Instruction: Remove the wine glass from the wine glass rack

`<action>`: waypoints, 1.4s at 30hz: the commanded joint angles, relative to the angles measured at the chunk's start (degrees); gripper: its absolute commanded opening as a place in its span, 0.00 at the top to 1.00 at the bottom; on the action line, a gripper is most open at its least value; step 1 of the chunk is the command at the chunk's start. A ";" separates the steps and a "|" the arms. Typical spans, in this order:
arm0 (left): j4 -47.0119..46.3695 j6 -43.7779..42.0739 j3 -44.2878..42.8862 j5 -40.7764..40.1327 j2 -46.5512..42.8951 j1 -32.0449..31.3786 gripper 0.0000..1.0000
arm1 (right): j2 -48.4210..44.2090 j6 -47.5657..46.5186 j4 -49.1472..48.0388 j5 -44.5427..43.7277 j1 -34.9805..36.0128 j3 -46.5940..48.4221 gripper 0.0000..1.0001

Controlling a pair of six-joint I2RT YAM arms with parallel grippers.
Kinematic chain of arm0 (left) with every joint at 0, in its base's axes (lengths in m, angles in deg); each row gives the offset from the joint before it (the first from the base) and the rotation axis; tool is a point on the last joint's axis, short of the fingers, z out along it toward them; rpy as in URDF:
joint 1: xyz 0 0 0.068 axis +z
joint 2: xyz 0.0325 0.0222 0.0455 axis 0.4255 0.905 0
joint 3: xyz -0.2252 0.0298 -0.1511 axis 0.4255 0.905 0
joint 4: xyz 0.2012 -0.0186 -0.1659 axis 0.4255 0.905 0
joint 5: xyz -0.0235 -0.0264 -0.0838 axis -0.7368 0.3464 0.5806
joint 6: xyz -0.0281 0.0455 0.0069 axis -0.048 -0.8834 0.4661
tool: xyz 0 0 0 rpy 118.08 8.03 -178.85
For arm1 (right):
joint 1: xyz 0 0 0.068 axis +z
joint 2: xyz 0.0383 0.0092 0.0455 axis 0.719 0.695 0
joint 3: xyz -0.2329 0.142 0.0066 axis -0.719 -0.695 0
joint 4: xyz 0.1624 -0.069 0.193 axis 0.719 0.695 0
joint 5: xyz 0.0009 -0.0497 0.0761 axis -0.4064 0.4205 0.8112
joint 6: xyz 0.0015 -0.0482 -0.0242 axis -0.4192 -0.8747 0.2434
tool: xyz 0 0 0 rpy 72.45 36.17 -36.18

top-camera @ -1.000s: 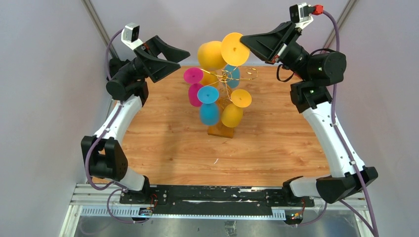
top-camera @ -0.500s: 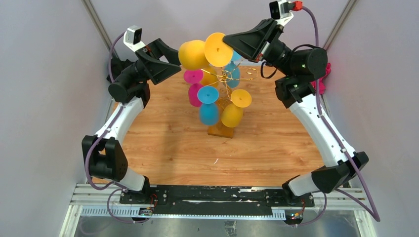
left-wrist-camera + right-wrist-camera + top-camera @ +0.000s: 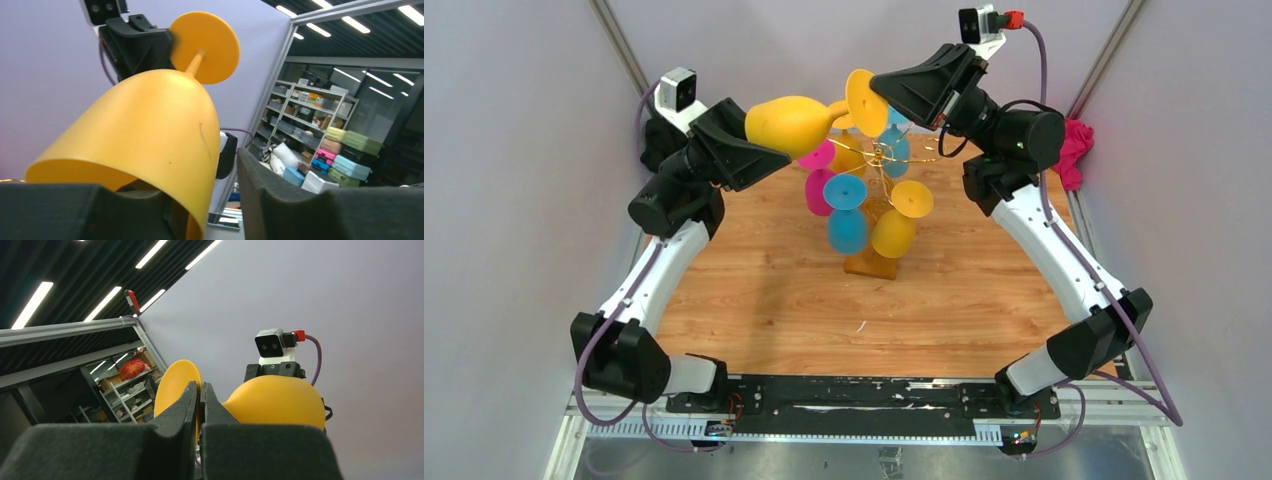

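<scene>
A yellow wine glass [image 3: 789, 120] hangs sideways in the air above the back of the table, off the gold wire wine glass rack [image 3: 884, 155]. My right gripper [image 3: 874, 92] is shut on the rim of its round foot [image 3: 175, 385]. The bowl [image 3: 150, 130] points towards my left gripper [image 3: 769, 135]. In the left wrist view the bowl's wall lies between the half-narrowed fingers, and a slim gap shows beside the right finger [image 3: 280, 200]. The left finger sits at the bowl's mouth.
The rack stands on an orange-brown wooden base [image 3: 871, 265] mid-table and carries pink [image 3: 816, 155], blue [image 3: 845, 192] and yellow [image 3: 894, 230] glasses. A pink cloth [image 3: 1074, 150] lies at the far right edge. Grey walls close in on both sides.
The right gripper carried the yellow glass to the left, tipping it further sideways. The left gripper rose to the bowl, and its jaws narrowed from wide open.
</scene>
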 commanded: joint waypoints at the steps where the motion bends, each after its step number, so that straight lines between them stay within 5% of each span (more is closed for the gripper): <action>1: -3.72 -0.09 1.30 -1.15 -2.42 -0.47 0.63 | 0.60 0.53 -4.81 -1.14 0.31 -3.55 1.00; 5: -3.69 0.23 1.81 -1.15 -2.13 -0.47 0.74 | -0.50 0.65 -4.77 -0.94 0.32 -4.74 1.00; 8: -3.79 0.22 2.35 -1.99 -1.64 -0.47 1.00 | -1.56 -0.04 -3.90 -0.44 0.34 -5.32 1.00; 11: -3.75 -0.12 2.94 -3.70 -1.65 -0.43 1.00 | -3.00 -2.65 -0.60 0.27 0.30 -5.25 0.97; 13: -3.61 -0.33 3.39 -5.34 -2.09 -0.12 1.00 | -4.60 -5.39 2.07 0.20 0.30 -5.80 0.81; 16: 2.57 -3.13 3.66 -6.39 -4.05 0.74 1.00 | -7.88 -10.80 7.50 -1.05 -0.25 -7.46 0.38; 20: 26.76 -19.20 2.53 -6.04 -8.92 1.94 1.00 | -14.18 -18.11 16.99 -4.55 -3.68 -10.16 0.18; 22: 50.97 -34.27 -2.01 -8.64 -12.23 2.16 1.00 | -17.93 -22.07 25.06 -6.85 -6.42 -12.12 0.16; 25: 93.84 -61.58 -17.07 -22.46 -12.63 2.16 1.00 | -23.44 -31.61 40.42 -10.46 -10.26 -11.29 0.16; 29: 125.95 -77.22 -38.90 -43.86 -3.63 2.16 1.00 | -27.11 -42.78 59.37 -16.58 -11.65 -7.22 0.16; 36: 153.32 -87.07 -64.91 -66.09 19.36 2.27 1.00 | -30.00 -53.60 76.09 -27.98 -12.26 -2.82 0.16; 42: 160.01 -89.32 -67.70 -65.83 32.45 5.71 1.00 | -27.57 -56.47 82.14 -30.09 -13.07 -1.04 0.16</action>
